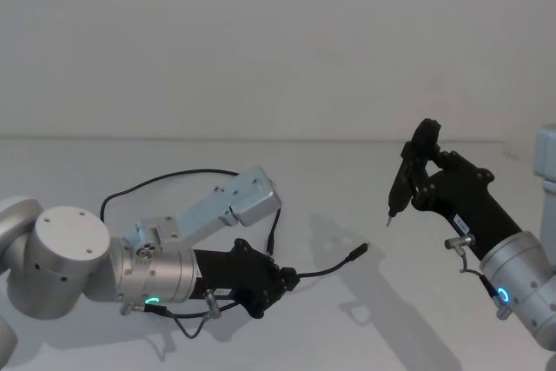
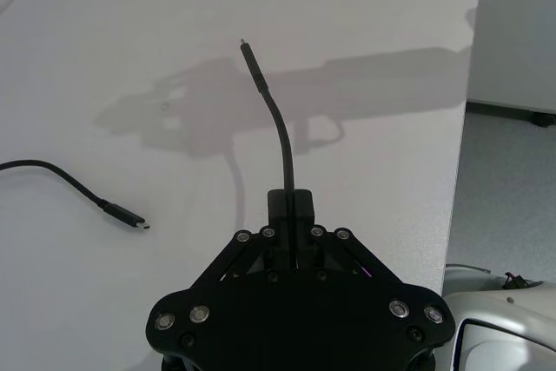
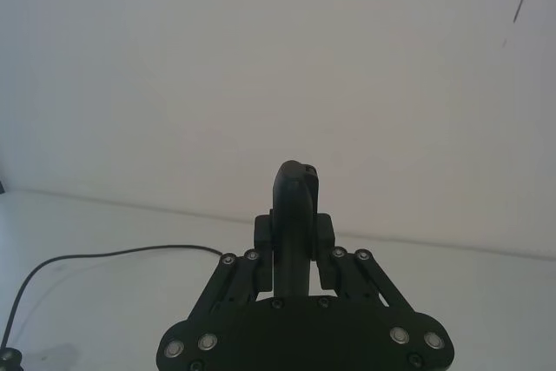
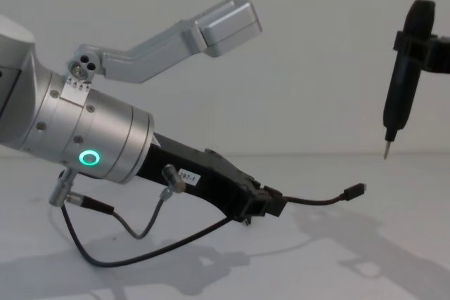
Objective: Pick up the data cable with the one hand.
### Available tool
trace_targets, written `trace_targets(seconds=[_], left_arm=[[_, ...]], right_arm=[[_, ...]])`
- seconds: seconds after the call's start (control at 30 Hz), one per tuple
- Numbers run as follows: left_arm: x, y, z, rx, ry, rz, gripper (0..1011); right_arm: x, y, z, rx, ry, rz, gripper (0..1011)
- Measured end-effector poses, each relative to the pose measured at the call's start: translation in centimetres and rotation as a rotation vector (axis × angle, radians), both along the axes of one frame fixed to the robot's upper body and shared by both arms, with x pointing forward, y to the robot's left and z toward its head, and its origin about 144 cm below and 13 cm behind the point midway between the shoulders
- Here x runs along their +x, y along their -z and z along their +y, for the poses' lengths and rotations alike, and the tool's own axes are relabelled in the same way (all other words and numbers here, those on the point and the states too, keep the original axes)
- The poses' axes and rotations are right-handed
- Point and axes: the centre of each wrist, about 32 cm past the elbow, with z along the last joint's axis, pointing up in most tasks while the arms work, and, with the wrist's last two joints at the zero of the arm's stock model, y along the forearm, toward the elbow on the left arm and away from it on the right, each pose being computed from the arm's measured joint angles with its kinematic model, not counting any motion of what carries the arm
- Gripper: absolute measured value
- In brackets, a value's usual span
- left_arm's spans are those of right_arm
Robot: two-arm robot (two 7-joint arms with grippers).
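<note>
A plain white wall is seen behind a white table (image 1: pixel 365 319) that carries the work.

The data cable (image 1: pixel 326 268) is held near one end, just behind its plug, which is raised off the table and points forward and to the right in the head view. In the chest view the free plug (image 4: pixel 354 190) is seen suspended above the surface, with the cord curving up from the grip. From the grip the cord (image 1: pixel 165 180) is traced back in a wide loop along the table behind the left arm. The other plug (image 2: pixel 126 217) is seen lying flat on the table in the left wrist view, well apart from the gripped end.

The left gripper (image 1: pixel 287 282) is held low over the table, its two flat black fingers (image 2: pixel 300 206) pressed together on the data cable; the cord emerges from between them (image 2: pixel 282 141). A white label and a silver cylinder with a green glowing ring (image 4: pixel 88 157) are noted behind it.

The right gripper (image 1: pixel 415 171) is held raised at the right, well apart from the cable, and is clamped on a slender black tool (image 4: pixel 402 79) with a pointed tip directed downward. The tool's rounded top (image 3: pixel 295 215) is seen between the fingers in the right wrist view.
</note>
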Motion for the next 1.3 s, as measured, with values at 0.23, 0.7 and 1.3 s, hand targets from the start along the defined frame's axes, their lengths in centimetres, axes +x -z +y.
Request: trace_targets(seconds=[0.23,0.7,1.3], left_arm=[[0.0,0.0,0.0,0.000,0.002,-0.003,43],[0.0,-0.1,0.1,-0.001,0.004,-0.005,43],[0.0,-0.1,0.1,-0.001,0.004,-0.005,43]], right_arm=[[0.6,0.6,0.0,0.009,-0.005,0.032,279],[1.2,1.3,0.0,0.023,-0.017,0.063,279],[1.6,1.6,-0.1,0.044,-0.032,0.084,279]])
